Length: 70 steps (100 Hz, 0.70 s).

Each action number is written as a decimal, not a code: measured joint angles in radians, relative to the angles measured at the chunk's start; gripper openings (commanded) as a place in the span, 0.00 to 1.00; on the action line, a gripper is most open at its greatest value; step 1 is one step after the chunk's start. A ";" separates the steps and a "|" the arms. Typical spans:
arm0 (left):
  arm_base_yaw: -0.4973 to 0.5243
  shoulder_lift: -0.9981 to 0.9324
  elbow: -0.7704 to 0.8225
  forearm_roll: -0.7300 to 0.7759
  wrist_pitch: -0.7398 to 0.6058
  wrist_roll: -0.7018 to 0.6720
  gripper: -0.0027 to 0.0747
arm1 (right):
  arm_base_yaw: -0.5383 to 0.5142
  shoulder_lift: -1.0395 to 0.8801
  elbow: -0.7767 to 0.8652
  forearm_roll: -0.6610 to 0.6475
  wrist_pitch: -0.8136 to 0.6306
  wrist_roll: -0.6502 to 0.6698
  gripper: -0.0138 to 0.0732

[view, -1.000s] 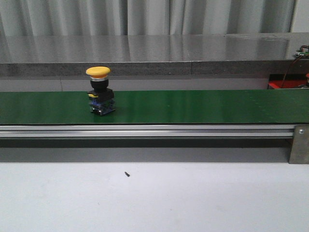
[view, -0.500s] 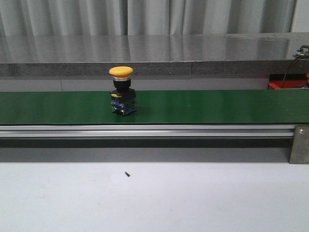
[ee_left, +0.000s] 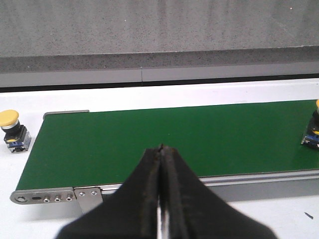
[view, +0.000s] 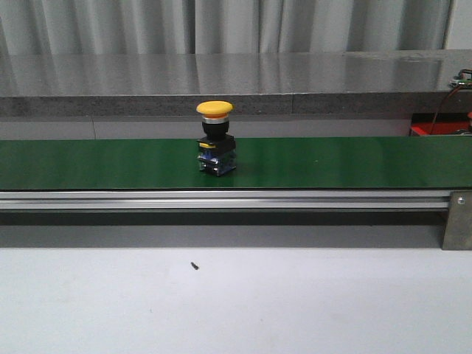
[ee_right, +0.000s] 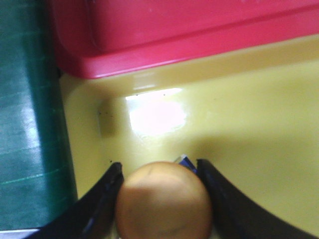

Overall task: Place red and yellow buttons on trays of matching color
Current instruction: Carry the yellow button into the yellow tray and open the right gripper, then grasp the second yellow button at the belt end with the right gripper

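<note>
A yellow-capped button stands upright on the green conveyor belt, a little left of centre; neither gripper shows in the front view. The left wrist view has this button at the picture's edge on the belt, and another yellow button on the white table beyond the belt's end. My left gripper is shut with nothing in it, over the belt's near rail. My right gripper is shut on a third yellow button, just above the floor of the yellow tray. A red tray adjoins it.
An aluminium rail runs along the belt's near side, with a bracket at the right. A small dark screw lies on the white table. A grey ledge stands behind the belt. The belt borders the yellow tray.
The yellow button on the belt has travelled steadily to the right, from left of the view toward the centre. Nothing else in the front view has moved.
</note>
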 measured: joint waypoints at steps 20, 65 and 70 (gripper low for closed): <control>-0.002 0.000 0.000 0.000 0.000 0.000 0.01 | 0.000 0.030 0.000 0.002 0.000 0.000 0.43; -0.002 0.000 0.000 0.000 -0.002 0.000 0.01 | 0.000 -0.021 -0.002 0.014 0.023 0.000 0.76; -0.002 0.000 0.000 0.000 -0.002 0.000 0.01 | 0.000 -0.049 -0.012 0.021 0.038 0.000 0.76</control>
